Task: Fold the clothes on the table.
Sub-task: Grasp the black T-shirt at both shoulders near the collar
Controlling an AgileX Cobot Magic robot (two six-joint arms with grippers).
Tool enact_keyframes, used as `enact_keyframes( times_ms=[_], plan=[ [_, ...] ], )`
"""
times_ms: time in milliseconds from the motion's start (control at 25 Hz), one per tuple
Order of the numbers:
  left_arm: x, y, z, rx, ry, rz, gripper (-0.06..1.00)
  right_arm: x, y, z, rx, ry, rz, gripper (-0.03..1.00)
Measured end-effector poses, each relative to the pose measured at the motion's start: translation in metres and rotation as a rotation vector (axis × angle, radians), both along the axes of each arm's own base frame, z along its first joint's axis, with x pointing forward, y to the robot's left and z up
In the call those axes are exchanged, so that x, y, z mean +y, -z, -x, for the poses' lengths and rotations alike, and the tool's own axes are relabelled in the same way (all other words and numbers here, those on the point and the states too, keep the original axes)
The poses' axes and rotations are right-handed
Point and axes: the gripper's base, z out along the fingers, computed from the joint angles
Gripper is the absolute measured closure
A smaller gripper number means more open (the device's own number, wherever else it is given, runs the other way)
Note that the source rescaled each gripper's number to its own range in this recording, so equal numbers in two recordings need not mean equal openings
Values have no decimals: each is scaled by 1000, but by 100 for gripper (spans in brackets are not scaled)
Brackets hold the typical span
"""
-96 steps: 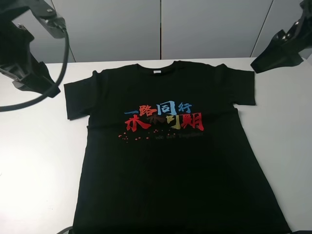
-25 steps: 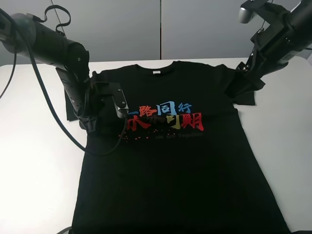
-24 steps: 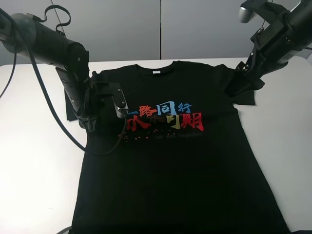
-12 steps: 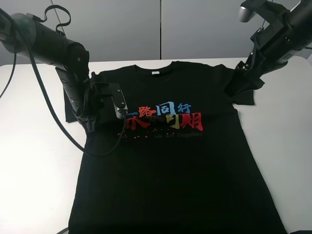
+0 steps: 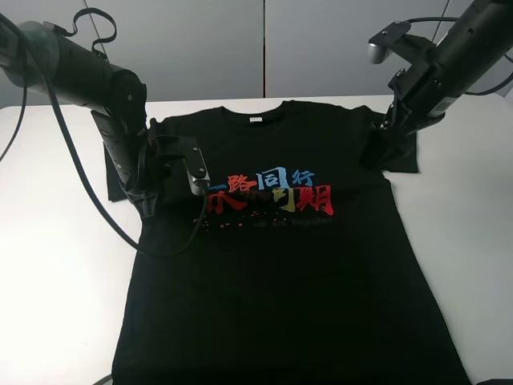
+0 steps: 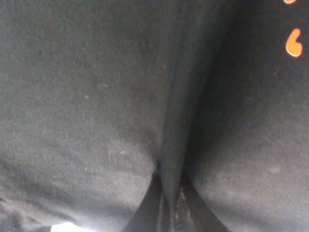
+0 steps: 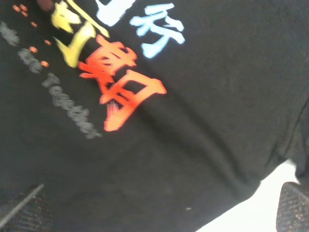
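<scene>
White, smooth tabletop [image 5: 56,265] carrying the black cotton T-shirt [image 5: 288,281], spread flat with the chest print up. The shirt's long axis runs from near edge to far edge, collar at the far end and hem at the near end. Your left gripper [image 5: 148,204] sits down on the cloth beside one sleeve. A raised crease fills its wrist view, and the jaws are shut on it. Your right gripper [image 5: 378,152] hangs over the opposite armpit, jaws spread, its mesh-textured fingertips [image 7: 19,210] well apart above the cloth near the red, blue and yellow characters [image 5: 272,192].
</scene>
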Motion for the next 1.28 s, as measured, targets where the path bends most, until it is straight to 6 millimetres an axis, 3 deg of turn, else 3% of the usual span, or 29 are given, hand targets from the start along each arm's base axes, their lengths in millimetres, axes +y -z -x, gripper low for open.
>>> enact_keyframes(
  times_ms=[400, 800, 1000, 1280],
  plan=[
    [0, 0, 0, 0, 0, 0, 94, -1, 46, -13, 29, -208, 128, -3],
    [0, 0, 0, 0, 0, 0, 94, 3, 93, -19, 68, -308, 226, -3],
    [0, 0, 0, 1, -1, 1, 94, 3, 105, -22, 58, -334, 237, -3],
    [0, 0, 0, 2, -6, 6, 94, 3, 107, -25, 46, -345, 237, -3]
  ],
)
